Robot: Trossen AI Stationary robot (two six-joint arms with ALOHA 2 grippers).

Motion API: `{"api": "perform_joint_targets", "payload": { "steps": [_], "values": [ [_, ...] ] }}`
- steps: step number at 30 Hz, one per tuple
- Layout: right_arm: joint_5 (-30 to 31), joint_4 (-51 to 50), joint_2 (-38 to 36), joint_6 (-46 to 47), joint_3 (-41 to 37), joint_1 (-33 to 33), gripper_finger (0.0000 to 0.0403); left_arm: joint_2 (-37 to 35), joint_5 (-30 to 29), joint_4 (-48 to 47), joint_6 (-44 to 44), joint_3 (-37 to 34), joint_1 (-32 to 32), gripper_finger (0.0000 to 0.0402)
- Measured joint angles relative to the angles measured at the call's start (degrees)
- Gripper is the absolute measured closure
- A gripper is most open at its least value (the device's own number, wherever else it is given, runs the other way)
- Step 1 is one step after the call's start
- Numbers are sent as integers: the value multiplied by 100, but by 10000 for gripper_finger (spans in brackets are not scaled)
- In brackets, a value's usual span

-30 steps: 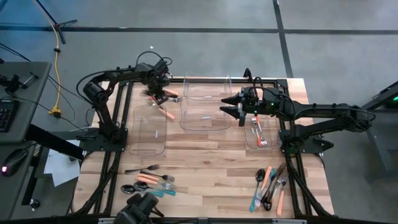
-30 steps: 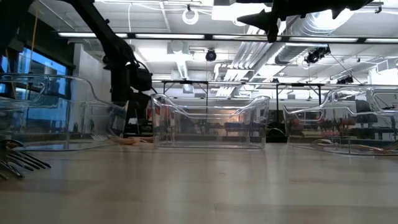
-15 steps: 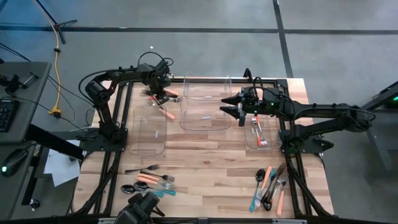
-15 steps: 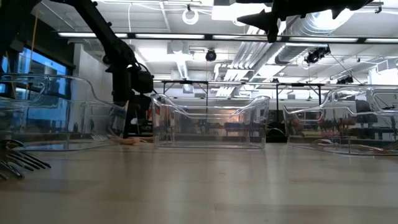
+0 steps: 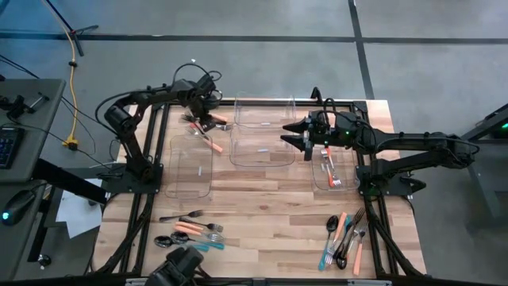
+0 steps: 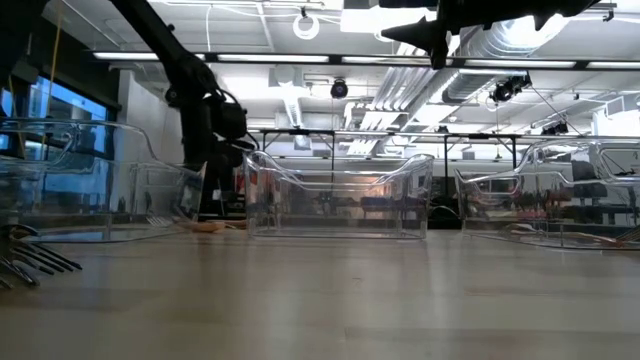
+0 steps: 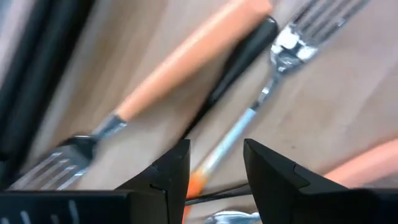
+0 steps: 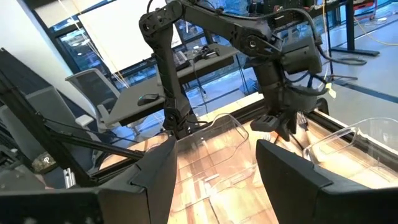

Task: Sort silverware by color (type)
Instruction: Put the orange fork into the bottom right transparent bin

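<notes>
Three clear plastic bins stand in a row across the far half of the wooden table (image 5: 262,199): we see the left bin (image 5: 193,163), the middle bin (image 5: 262,131) and the right bin (image 5: 333,163), the last with a few pieces of silverware (image 5: 330,168) lying inside. The right arm reaches in from the right side, and its right gripper (image 5: 298,135) hangs well above the table between the middle and right bins, its fingers partly apart with nothing between them. The left arm bends over the far left corner, where the left gripper (image 5: 205,119) is low over a small cluster of cutlery (image 5: 208,127) on the bare wood just beyond the left bin; its wrist view shows the fingers (image 7: 168,174) partly apart, straddling the thin shaft of an orange-handled fork (image 7: 249,124), and we cannot tell whether they touch it. Beside that piece lie another orange-handled fork (image 7: 180,62) and a black handle (image 7: 239,59), side by side. Along the near edge we find two more piles: one near left (image 5: 190,230) and one near right (image 5: 343,238), mixing orange, teal and black handles.
</notes>
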Motion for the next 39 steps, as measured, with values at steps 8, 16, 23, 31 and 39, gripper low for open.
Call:
{"api": "perform_joint_targets", "payload": {
  "steps": [8, 16, 23, 31, 39],
  "values": [
    [0, -17, 0, -62, 0, 0, 199, 0, 12, 117, -2, -255, -123, 261],
    [-4, -17, 0, -44, 0, 0, 199, -4, 5, 175, -4, -299, -124, 261],
    [-7, -17, 0, -44, 0, 0, 199, -4, 3, 184, -7, -299, -124, 261],
    [-9, -17, 0, -42, 0, 0, 199, -4, 1, 336, -9, -299, -124, 261],
    [-9, -18, 0, -42, 0, 0, 199, -4, 31, 415, 173, -297, -131, 261]
  ]
}}
